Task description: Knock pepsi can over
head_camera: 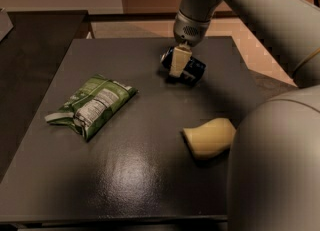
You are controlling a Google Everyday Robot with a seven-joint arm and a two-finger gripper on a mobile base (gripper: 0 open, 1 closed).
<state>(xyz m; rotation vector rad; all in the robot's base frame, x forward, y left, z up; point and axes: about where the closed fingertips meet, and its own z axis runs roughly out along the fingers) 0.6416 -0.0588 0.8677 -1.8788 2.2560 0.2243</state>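
Observation:
The pepsi can (194,68) is dark navy-blue and lies on its side on the far part of the dark table (150,175). One end points left and away. My gripper (177,63) hangs from the grey arm that comes in from the upper right. It sits right over the can's left half and touches it, hiding part of the can.
A green crinkled snack bag (92,105) lies on the table's left. A pale yellow sponge-like lump (210,137) lies at the right front. My robot body (280,165) fills the lower right corner. A second dark table (30,40) stands to the left.

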